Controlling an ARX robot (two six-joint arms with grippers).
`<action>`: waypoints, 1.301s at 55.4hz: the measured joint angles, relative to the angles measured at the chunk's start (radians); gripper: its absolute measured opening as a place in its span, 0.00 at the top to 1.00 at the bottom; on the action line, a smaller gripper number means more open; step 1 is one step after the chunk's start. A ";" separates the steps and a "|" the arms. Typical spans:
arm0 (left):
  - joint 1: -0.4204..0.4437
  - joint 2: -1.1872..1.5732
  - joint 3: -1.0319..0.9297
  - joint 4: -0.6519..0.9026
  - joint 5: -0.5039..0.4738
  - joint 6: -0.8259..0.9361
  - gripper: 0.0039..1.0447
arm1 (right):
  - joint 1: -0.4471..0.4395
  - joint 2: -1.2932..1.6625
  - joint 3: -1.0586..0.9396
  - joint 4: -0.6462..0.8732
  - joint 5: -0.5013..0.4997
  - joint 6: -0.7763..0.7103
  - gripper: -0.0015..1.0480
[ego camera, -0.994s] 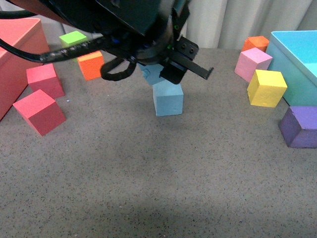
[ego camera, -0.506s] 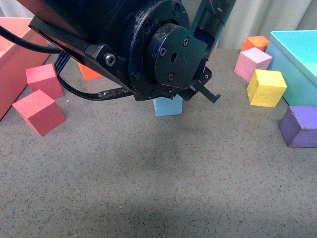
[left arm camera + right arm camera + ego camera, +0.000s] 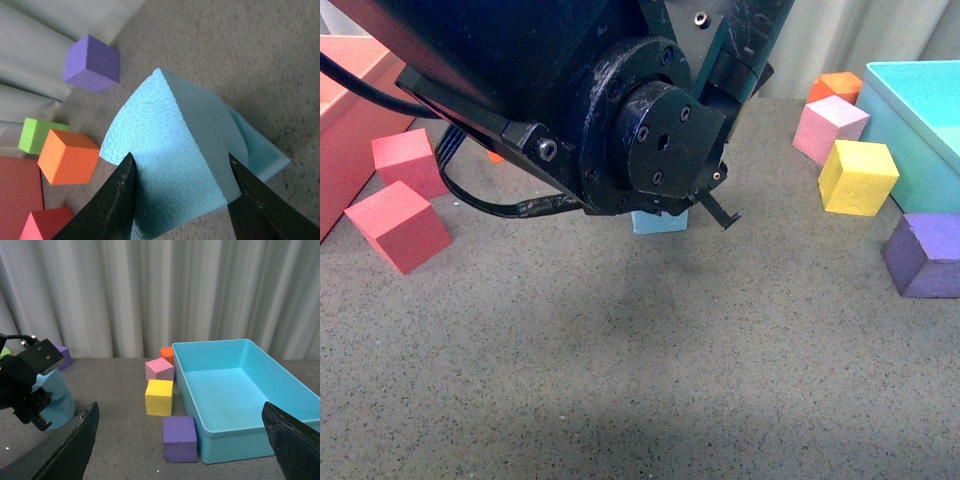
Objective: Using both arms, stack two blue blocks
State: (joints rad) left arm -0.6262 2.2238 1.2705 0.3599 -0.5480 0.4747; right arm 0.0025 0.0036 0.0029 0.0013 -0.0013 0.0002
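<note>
Blue blocks [image 3: 160, 115], one in left end effector [image 3: 180, 156] — both outside turquoise bin [image 3: 235, 442].

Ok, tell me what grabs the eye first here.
The left arm looms black across the top of the front view, hiding most of the blocks. Its claw pinches the upper blue block above the lower blue block. A big turquoise bin sits at the right, a yellow cube beside it.

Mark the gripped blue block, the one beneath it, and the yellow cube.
gripped blue block [image 3: 165, 145], left wrist view, textured face.
lower blue block [image 3: 265, 154], left wrist view, exposed corner.
yellow cube [image 3: 852, 190], front view, front face.
</note>
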 joint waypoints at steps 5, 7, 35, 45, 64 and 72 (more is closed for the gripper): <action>-0.003 0.006 -0.005 0.003 -0.002 0.013 0.59 | 0.000 0.000 0.000 0.000 0.000 0.000 0.09; -0.003 0.006 -0.005 0.005 -0.001 0.015 0.59 | 0.000 0.000 0.000 0.000 0.000 0.000 0.09; -0.012 0.005 -0.006 0.020 0.016 0.021 0.06 | 0.000 0.000 0.000 0.000 0.000 0.000 0.09; -0.013 -0.026 -0.011 0.004 0.025 0.000 0.06 | 0.000 0.000 0.000 0.000 0.000 0.000 0.09; -0.017 -0.200 -0.079 -0.034 0.076 -0.190 0.08 | 0.000 0.000 0.000 0.000 0.000 0.000 0.09; 0.060 -0.303 -0.436 0.641 0.012 -0.404 0.37 | 0.000 0.000 0.000 0.000 0.001 0.000 0.09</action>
State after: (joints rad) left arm -0.5659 1.9213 0.8345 1.0008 -0.5358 0.0704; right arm 0.0025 0.0036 0.0029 0.0013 -0.0006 0.0002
